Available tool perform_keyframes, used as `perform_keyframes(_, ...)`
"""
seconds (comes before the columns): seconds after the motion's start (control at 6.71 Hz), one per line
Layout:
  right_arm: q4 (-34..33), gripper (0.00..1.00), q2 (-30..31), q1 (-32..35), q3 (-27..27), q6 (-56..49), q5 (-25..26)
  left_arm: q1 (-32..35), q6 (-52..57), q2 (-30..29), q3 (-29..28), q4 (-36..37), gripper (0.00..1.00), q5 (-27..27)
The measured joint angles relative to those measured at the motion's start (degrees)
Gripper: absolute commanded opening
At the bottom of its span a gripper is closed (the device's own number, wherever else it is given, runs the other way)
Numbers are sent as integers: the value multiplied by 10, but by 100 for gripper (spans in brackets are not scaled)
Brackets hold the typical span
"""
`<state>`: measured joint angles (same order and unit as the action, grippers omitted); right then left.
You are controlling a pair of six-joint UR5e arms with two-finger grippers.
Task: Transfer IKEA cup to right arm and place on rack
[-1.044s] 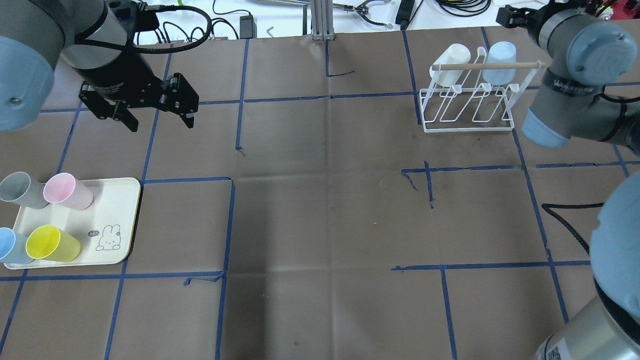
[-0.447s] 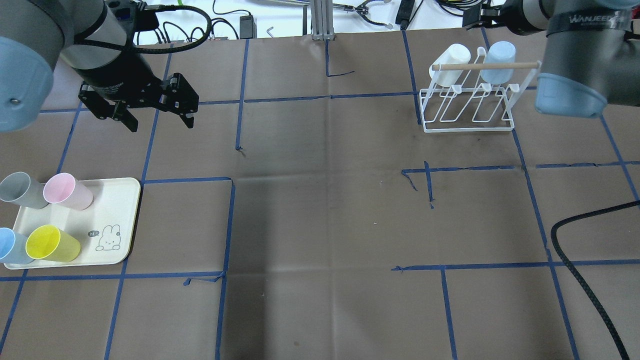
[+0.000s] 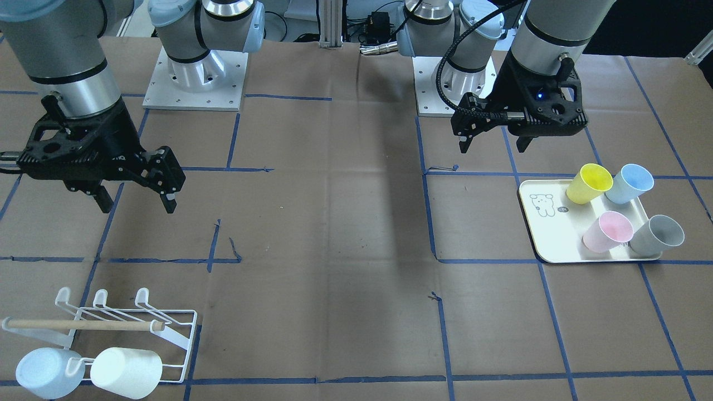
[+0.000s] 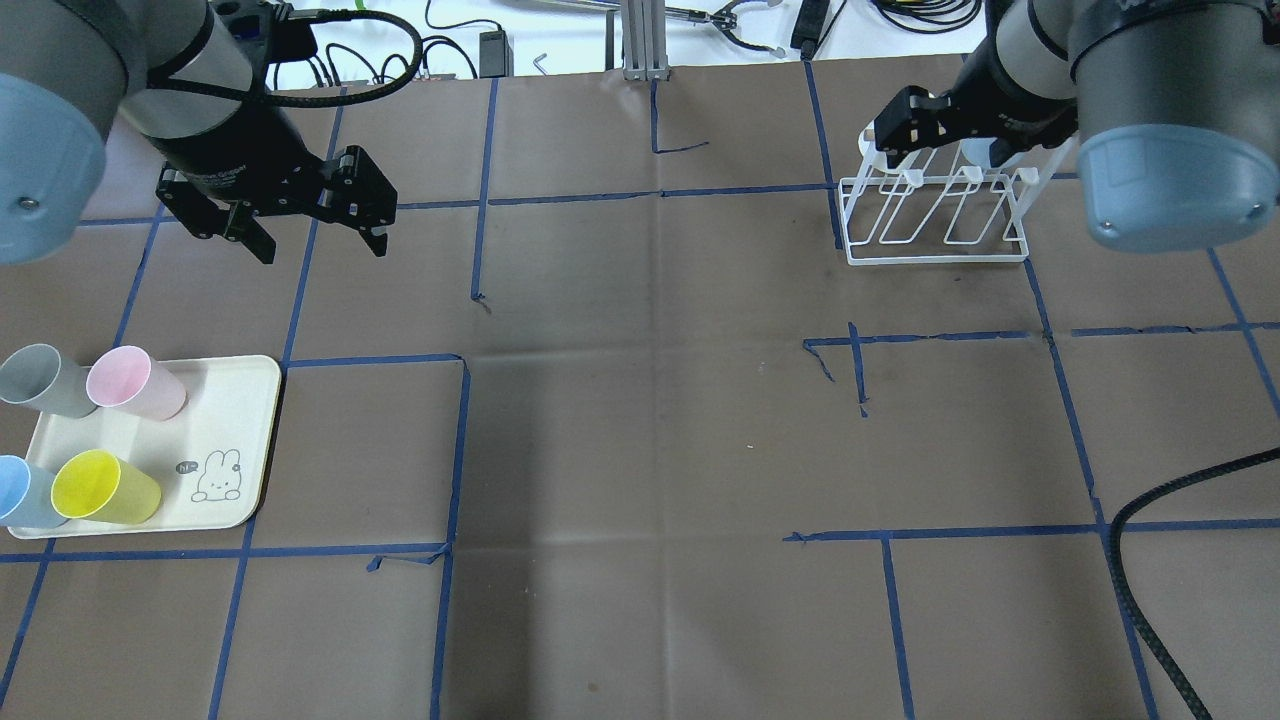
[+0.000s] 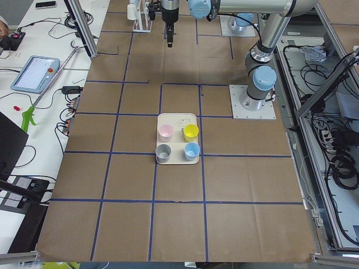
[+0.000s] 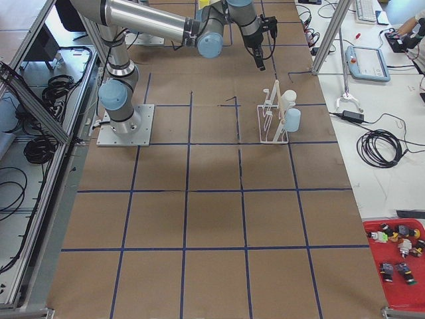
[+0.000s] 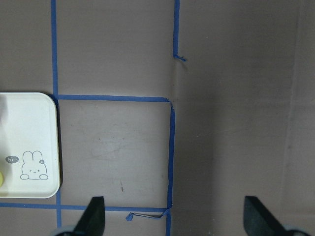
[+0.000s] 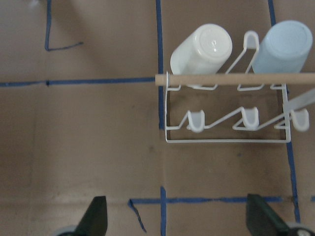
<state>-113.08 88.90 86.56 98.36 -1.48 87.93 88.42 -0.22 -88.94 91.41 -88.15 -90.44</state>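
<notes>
While the black two-finger left gripper (image 4: 322,238) and right gripper (image 3: 138,201) hang spread and empty, pick-up is the step in hand. Probably the left must drop onto the pink plastic cup (image 4: 135,383) on the cream rectangular tray (image 4: 240,400).

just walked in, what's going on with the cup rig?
Nothing is being held right now. The left hand hangs open above the table near the tray, where the yellow cup, pink cup, grey cup and blue cup stand. The right hand hangs open near the rack, which carries a white cup and a light-blue cup.
</notes>
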Motion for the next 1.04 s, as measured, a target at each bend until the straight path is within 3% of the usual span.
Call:
perform_keyframes(0.15,76,100,26,9,-2,20,10,0,0,0,0,0,99,0)
perform_keyframes(0.45,161,100,59,33,-17,46,13,0,0,0,0,0,99,0)
perform_keyframes(1.04,176,100,64,40,-25,44,9,0,0,0,0,0,99,1)
